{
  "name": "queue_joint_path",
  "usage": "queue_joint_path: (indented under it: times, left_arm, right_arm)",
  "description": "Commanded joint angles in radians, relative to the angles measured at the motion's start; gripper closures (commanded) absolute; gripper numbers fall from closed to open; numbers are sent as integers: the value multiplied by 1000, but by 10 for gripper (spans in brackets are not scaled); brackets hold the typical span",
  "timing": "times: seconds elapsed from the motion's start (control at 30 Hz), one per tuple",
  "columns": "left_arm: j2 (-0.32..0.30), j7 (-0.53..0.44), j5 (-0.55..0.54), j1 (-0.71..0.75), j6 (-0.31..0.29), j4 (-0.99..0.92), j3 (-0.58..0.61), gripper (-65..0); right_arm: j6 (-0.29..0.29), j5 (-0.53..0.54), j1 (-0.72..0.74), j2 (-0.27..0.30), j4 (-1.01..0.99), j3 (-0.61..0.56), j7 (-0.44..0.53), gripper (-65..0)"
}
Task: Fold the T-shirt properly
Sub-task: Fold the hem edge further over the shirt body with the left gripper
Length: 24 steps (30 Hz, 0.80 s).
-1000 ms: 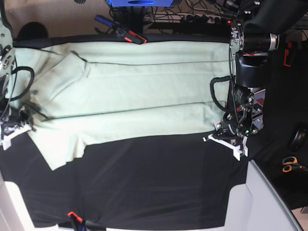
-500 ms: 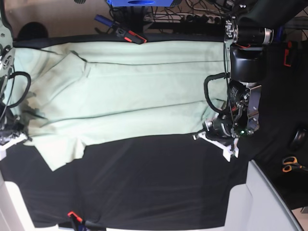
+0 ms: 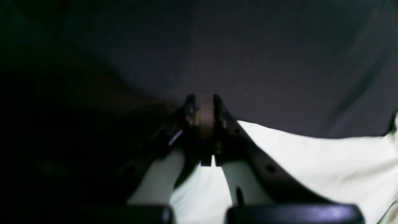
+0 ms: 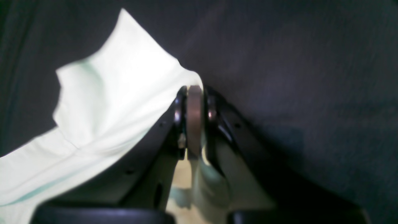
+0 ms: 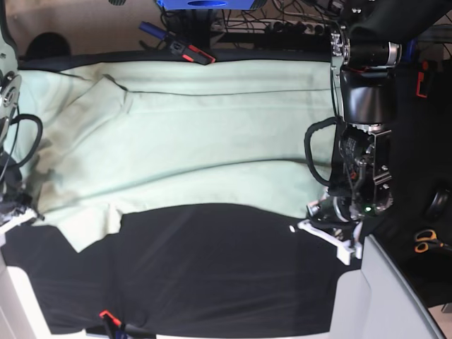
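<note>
Left wrist: left tool (image 3: 202, 124) has its jaws pressed together, no gap between the pads. The T-shirt (image 3: 311, 161) sits under and to the right of the tool, pale cloth running up between the white finger bodies toward the pads. The picture is too dark at the tips to confirm cloth in the pinch, but the fabric leads straight into it, so I judge it is gripping the hem. Beyond the tool there is only the black table cloth (image 3: 248, 46).

Right wrist: right tool (image 4: 194, 121) is also fully closed, and here the grip is clear. The shirt's edge wraps over the top of the pads and drapes away to the left of the tool in a raised fold. Cloth also shows below, between the finger bodies. The lifted, peaked shape suggests the fabric is hanging from the pinch, not lying flat.

Base: the shirt is spread flat across the far half of the worktop (image 5: 212, 282), sleeves at one end. Each tool sits at one end of the shirt's near edge, left tool (image 5: 332, 229) at the hem corner, right tool (image 5: 10, 215) at the sleeve end, mostly cut off by the frame. Holding both ends of one long edge reads as setup for a lengthwise fold. The near half of the worktop in front of both tools is bare black cloth.
</note>
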Motion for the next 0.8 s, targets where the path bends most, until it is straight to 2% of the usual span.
queue_joint_path:
  times: [0.0, 0.13, 0.6, 0.77]
  left_arm:
    - [-14, -16, 4, -24, -2, 22, -38, 0]
    - [-22, -14, 6, -25, -2, 39, -101, 0]
    - [-35, -20, 6, -5, -2, 68, -106, 0]
    - [-37, -22, 6, -1, -2, 68, -106, 0]
  right_arm:
    - [6, 10, 31, 21, 22, 1, 25, -3]
    - [6, 10, 38, 21, 24, 2, 28, -3]
    - [6, 12, 51, 21, 24, 11, 34, -3]
    - [0, 10, 24, 23, 24, 80, 91, -3]
